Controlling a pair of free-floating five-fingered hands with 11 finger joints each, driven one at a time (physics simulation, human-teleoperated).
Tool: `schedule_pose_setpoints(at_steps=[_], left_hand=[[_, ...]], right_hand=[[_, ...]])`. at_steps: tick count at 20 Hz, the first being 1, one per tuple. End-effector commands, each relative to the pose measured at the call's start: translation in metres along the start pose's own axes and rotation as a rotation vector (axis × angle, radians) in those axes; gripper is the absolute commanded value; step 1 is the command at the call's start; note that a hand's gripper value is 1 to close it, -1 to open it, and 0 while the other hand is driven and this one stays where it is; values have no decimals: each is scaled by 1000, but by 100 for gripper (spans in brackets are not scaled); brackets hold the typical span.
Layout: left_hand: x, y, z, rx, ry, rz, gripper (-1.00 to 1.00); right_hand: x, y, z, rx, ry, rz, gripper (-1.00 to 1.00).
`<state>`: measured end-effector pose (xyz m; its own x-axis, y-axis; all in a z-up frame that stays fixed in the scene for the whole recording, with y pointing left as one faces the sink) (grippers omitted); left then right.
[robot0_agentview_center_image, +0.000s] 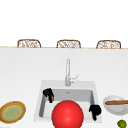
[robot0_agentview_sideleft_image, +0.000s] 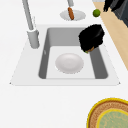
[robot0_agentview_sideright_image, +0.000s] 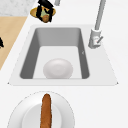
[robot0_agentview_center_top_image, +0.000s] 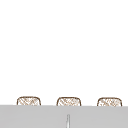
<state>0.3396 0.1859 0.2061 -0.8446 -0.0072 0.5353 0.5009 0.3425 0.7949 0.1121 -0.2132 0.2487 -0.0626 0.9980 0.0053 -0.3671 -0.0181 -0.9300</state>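
The left hand (robot0_agentview_center_image: 48, 94) has its fingers curled round a small brown thing (robot0_agentview_center_image: 51, 99) at the sink's (robot0_agentview_center_image: 43, 84) left wall. It is best to hold it snugly. The right hand (robot0_agentview_center_image: 95, 111) hangs by the sink's right edge.

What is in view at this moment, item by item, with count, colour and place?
Sink: one, white-grey, centre of the counter.
Faucet: one, silver, behind the basin.
Red ball: one, at the sink's front.
Pale bowl: one, on the basin floor.
Woven plate: one, brown with green centre, left counter.
White plate: one, right counter, bearing a brown sausage.
Lime: one, green, right front.
Chairs: three, wicker, behind the counter.
Left hand: black, curled round a small brown item.
Right hand: black, curled, at the sink's right edge.
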Motion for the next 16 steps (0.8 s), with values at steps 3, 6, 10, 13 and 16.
schedule_pose_setpoints(at_steps=[3, 6, 10, 13, 16], left_hand=[[-2, -43, -35, 17, -32, -58, 100], [-8, -63, -53, 23, -31, -50, 100], [-29, -102, -74, 6, -11, -30, 100], [-42, -130, -90, 6, -11, -30, 100], [-63, -153, -106, 7, -20, -56, 100]], right_hand=[[0, 0, 0, 0, 0, 0, 0], [0, 0, 0, 0, 0, 0, 0], [0, 0, 0, 0, 0, 0, 0], [0, 0, 0, 0, 0, 0, 0], [0, 0, 0, 0, 0, 0, 0]])
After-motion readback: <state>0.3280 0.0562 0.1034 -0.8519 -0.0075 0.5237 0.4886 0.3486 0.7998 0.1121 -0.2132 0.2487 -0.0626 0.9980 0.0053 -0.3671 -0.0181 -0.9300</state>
